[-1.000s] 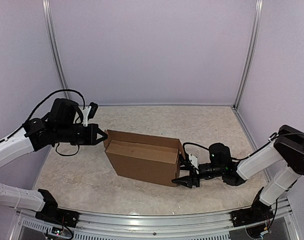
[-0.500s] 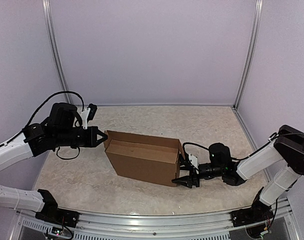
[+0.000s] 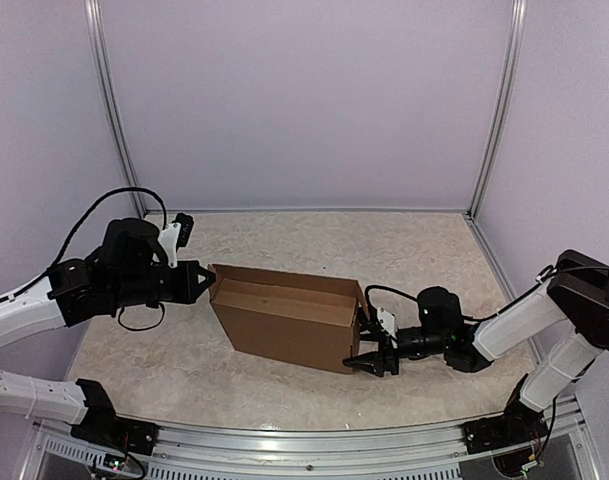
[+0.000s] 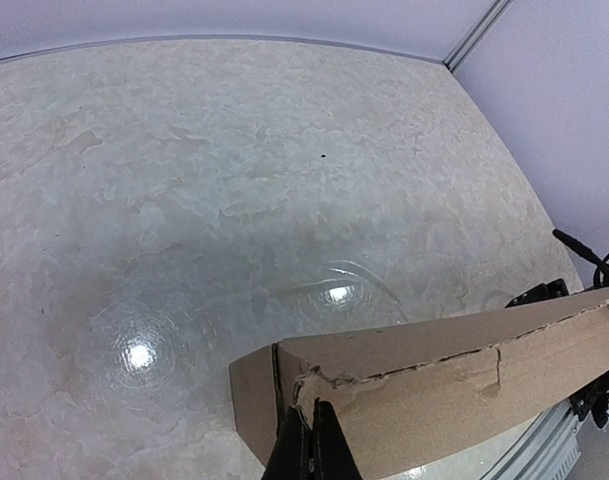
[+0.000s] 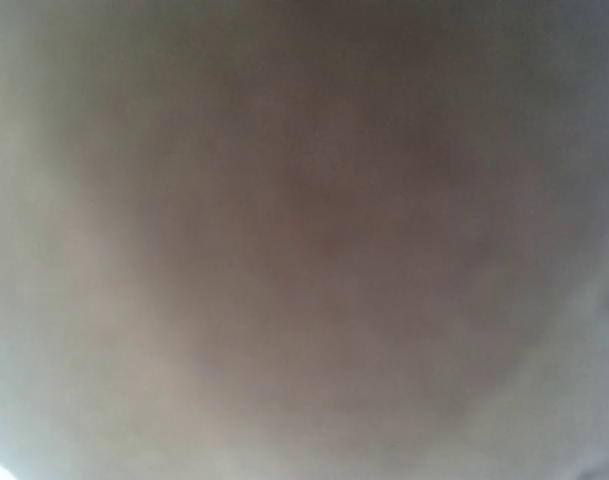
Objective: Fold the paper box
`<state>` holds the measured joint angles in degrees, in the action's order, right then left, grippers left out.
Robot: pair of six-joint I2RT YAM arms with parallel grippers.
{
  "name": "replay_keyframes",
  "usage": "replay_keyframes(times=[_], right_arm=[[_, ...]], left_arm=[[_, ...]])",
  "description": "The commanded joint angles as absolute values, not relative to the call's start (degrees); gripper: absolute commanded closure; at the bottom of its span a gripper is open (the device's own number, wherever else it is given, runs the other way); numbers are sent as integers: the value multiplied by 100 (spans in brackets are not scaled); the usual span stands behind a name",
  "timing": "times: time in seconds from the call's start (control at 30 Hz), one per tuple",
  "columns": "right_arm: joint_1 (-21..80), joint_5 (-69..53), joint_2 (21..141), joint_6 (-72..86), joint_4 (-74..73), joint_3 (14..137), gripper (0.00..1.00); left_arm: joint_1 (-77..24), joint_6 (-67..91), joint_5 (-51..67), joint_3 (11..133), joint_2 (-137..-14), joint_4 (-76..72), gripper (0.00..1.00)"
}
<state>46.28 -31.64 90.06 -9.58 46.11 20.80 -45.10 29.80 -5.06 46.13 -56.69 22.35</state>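
**Top external.** Paper box [image 3: 289, 320]: mid-table [image 3: 414, 245], top open, walls raised. Left gripper [image 3: 202, 281]: pincer together. Over the last second it has sunk and crept in, and its tip now meets the box's left end. Right gripper [image 3: 372, 358]: unmoved at the right end's lower corner. It is apart.

**Left wrist.** Closed fingers [image 4: 309, 448] touch the ragged end flap (likely the next fold inward).

**Right wrist.** Brownish blur only, nothing legible.
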Motion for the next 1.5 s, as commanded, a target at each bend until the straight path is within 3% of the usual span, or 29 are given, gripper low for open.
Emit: replay_keyframes(times=[0.0,0.2,0.53,0.87,0.9,0.93,1.27,1.47], right_arm=[[4674,-2687,9181,-888,4664,2145,93],[4668,-2611,9145,-767,4819,2091,85],[4654,-2354,8877,-479,5257,1908,46],[4493,-2350,8702,-351,5401,1781,27],[4479,-2342,8681,-351,5400,1762,6],[4470,-2304,8657,-352,5416,1729,1],[4412,-2197,7816,-287,5103,1497,1],[4412,-2088,6540,373,4211,1567,0]], left_arm=[[-4856,3145,-682,4263,-5896,3286,100],[-5101,3263,-867,4262,-5924,3218,100],[-5256,3355,-1372,4348,-5830,3381,100],[-5257,3353,-1644,4484,-5783,3501,100],[-5256,3369,-1670,4497,-5790,3508,100],[-5259,3379,-1684,4504,-5792,3511,100],[-5265,3514,-1816,4576,-5831,3455,100],[-5265,3576,-1932,4681,-5897,3464,100]])
